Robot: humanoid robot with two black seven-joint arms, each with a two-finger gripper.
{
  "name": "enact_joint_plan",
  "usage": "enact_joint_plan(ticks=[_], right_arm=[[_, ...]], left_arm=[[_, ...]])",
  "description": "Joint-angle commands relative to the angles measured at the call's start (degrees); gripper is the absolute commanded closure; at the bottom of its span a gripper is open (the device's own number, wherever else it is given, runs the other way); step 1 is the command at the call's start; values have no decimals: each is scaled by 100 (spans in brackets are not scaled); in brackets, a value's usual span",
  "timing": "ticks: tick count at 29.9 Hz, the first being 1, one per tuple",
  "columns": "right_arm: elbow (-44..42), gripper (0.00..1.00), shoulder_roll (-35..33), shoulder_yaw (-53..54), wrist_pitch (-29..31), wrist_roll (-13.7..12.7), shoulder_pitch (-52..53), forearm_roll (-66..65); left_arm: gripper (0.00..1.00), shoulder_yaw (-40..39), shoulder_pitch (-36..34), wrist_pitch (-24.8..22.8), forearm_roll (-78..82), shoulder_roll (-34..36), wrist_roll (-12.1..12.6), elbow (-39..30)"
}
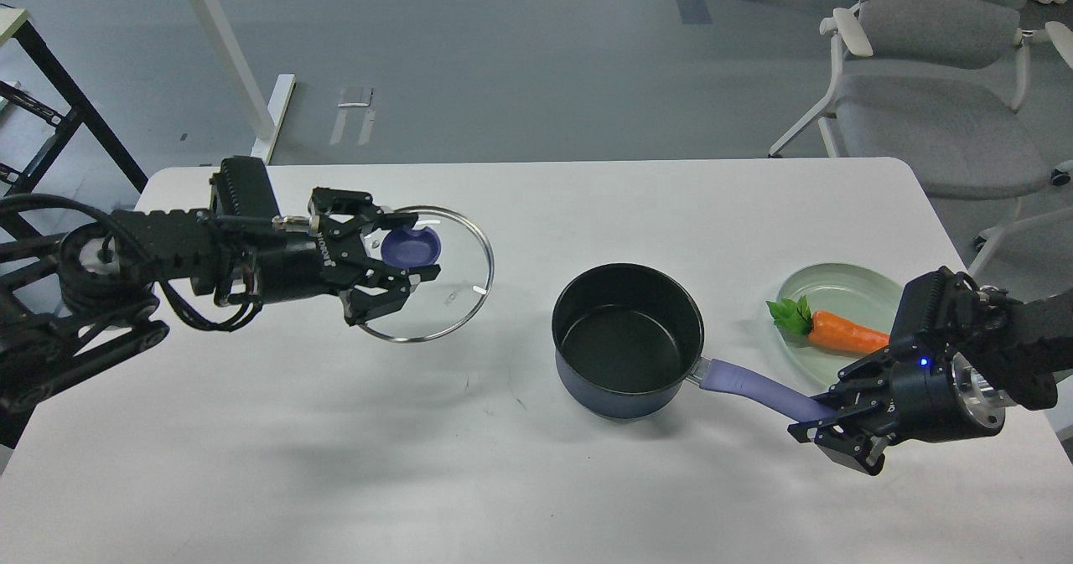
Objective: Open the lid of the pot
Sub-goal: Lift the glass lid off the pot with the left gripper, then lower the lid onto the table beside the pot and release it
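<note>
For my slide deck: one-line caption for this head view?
Left gripper at the lid, off the open pot; right gripper on the pot's handle.

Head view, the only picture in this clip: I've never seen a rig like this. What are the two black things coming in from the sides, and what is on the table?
The camera sits in the robot's own head and looks down on a white table. The two black things are its arms, each ending in a two-fingered hand.

The left hand is around the purple knob of the lid, a clear glass disc with a metal rim. The lid is off the pot and well to its left; its shadow suggests it is held above the table.

The right hand is closed on the end of the long purple handle of the pot, a dark saucepan standing open and empty on the table.

Behind that handle lies a pale green plate with a carrot on it. An office chair stands beyond the table.
</note>
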Motion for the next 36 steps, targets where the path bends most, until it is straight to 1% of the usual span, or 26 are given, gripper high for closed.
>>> enact_joint_plan(ticks=[1,5,13,24,26,29,32,35,36], right_arm=[[0,68,1,0,0,1,13,0],[0,68,1,0,0,1,13,0],[0,68,-8,0,0,1,22,0],[0,68,-17,0,0,1,13,8],[0,68,-17,0,0,1,13,8],[0,68,-17,0,0,1,22,8],[0,67,-17,0,0,1,22,8],[0,67,-17,0,0,1,22,8],[0,67,-17,0,0,1,22,8]], left_arm=[[57,55,565,588,-76,100,0,69],[57,29,856,642,-85,39,0,95],[56,55,883,677,-68,-418,0,797],[52,64,962,677,-15,-524,0,1211],[47,64,971,677,-15,-524,0,1211],[35,64,1041,677,-24,-524,0,1211],[31,64,1059,677,-32,-524,0,1211],[25,64,1059,668,-50,-515,0,1211],[22,64,1059,668,-59,-515,0,1211]])
